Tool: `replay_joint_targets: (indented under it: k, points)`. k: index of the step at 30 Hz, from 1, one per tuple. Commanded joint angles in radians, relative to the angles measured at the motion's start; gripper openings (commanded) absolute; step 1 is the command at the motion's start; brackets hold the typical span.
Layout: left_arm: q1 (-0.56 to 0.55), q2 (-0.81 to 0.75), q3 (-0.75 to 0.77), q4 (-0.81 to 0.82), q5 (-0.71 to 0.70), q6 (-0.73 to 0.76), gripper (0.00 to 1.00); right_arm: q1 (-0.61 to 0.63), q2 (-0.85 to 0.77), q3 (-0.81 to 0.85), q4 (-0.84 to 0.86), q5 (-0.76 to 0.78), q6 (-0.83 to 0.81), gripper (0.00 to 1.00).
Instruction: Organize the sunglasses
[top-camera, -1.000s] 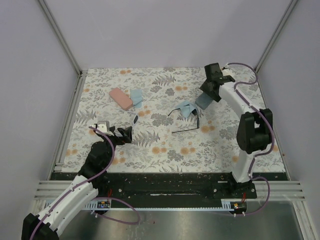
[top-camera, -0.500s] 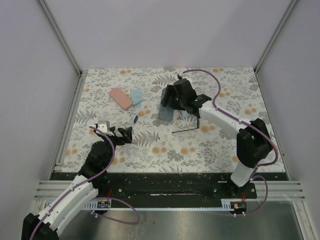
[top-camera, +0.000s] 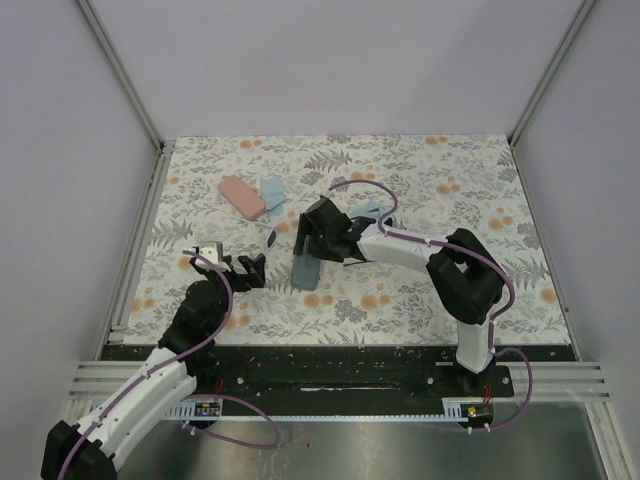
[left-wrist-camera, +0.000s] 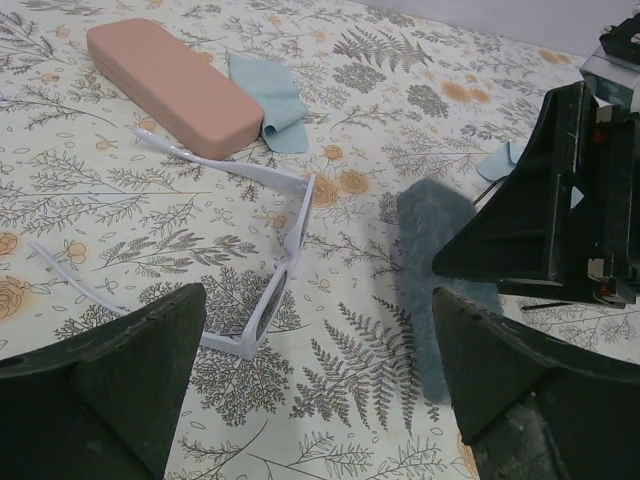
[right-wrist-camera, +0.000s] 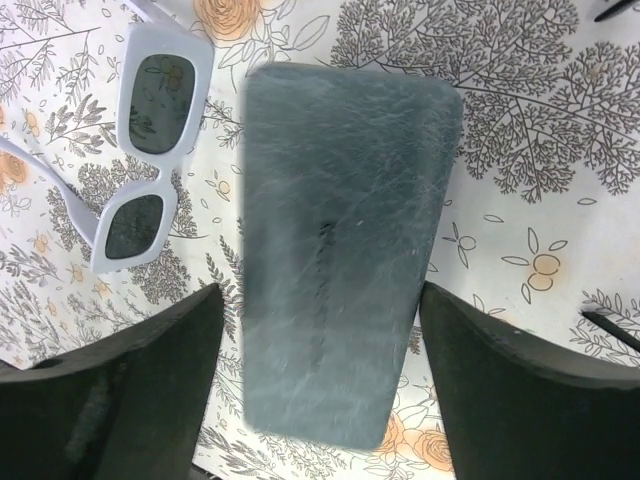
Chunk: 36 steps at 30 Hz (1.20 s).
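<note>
Right gripper jaws spread astride the grey-blue case; a gap shows on one side, so we call it open, not gripping. White sunglasses lie unfolded just outside one of its fingers. Left gripper is wide open, with that pair ahead between its jaws. Risk: both grippers crowd one spot, so we'd expect a knock, or the case shoved onto the thin temples
</note>
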Motion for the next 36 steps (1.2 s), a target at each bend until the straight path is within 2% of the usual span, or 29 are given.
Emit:
replay_joint_targets:
  k: [1,2,8,12,15,19,21,27,36]
  points:
    - [0.0,0.031,0.016,0.07,0.013,-0.004,0.99,0.002,-0.028,-0.001,0.05,0.015,0.078,0.95]
    - [0.0,0.049,0.02,0.072,0.023,-0.004,0.99,0.002,-0.041,-0.009,0.05,0.027,0.082,0.99]
    - [0.0,0.209,0.094,0.063,0.058,-0.007,0.99,-0.013,-0.214,-0.104,0.047,0.178,-0.003,0.99]
    - [-0.002,0.35,0.184,0.037,0.087,-0.001,0.99,-0.112,-0.417,-0.231,0.05,0.235,-0.058,0.99]
    - [-0.02,0.471,0.278,-0.051,0.092,-0.005,0.99,-0.198,-0.543,-0.343,0.062,0.244,-0.093,0.98]
    - [-0.075,0.618,0.431,-0.178,0.061,-0.01,0.99,-0.243,-0.679,-0.467,0.076,0.337,-0.154,0.98]
    - [-0.083,0.686,0.499,-0.242,0.088,-0.008,0.99,-0.257,-0.733,-0.516,0.084,0.379,-0.176,0.99]
    - [-0.103,0.877,0.675,-0.373,0.197,-0.007,0.99,-0.269,-0.805,-0.644,0.118,0.449,-0.185,1.0]
    - [-0.158,1.062,0.816,-0.448,0.194,-0.001,0.99,-0.278,-0.85,-0.774,0.214,0.448,-0.204,0.99]
